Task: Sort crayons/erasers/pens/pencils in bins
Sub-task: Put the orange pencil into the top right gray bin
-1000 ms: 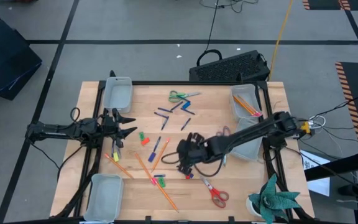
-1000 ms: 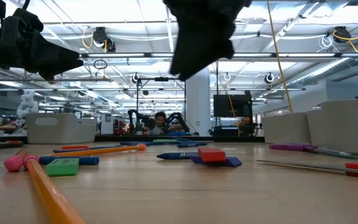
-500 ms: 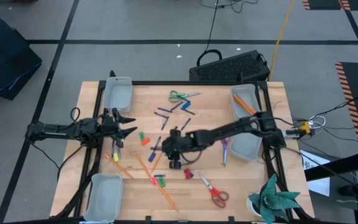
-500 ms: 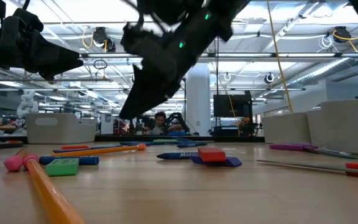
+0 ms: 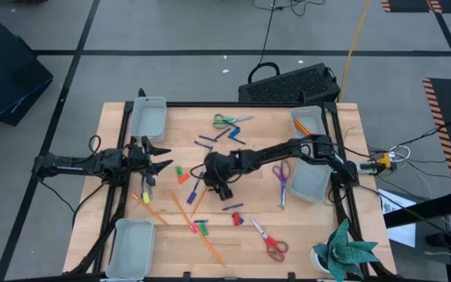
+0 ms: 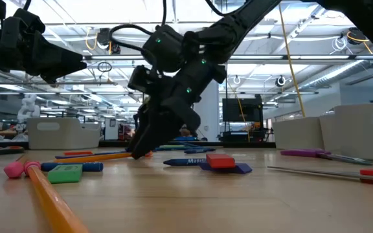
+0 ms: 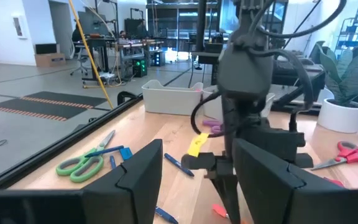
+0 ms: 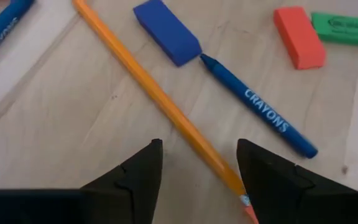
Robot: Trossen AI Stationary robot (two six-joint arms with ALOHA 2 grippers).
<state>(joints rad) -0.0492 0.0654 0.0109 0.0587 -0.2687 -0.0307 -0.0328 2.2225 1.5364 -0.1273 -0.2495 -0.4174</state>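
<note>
- The orange pencil (image 8: 166,106) lies flat on the counter (image 5: 257,227), slanting across the centre of the right wrist frame. It passes between my right gripper's (image 8: 197,163) two dark fingers, which are spread with nothing in them, so I judge it is what I am lining up on.
- A blue crayon (image 8: 260,115) printed "CRAYONS" lies just beside the pencil, its tip touching a blue eraser (image 8: 166,31). A red eraser (image 8: 299,36) and a green eraser (image 8: 342,28) sit at the upper right. That crowding is why a straddle of the pencil alone looks right to me.
- In the high view the right gripper (image 5: 216,176) is at the middle of the frame, stretched in from the right, low over the scattered pieces.
- The left gripper (image 5: 156,157) waits at centre left, fingers apart and empty.
- Bins (image 5: 148,117) stand at the counter's corners. One bin (image 5: 308,125) at upper right already holds orange pencils, probably this one's destination.
</note>
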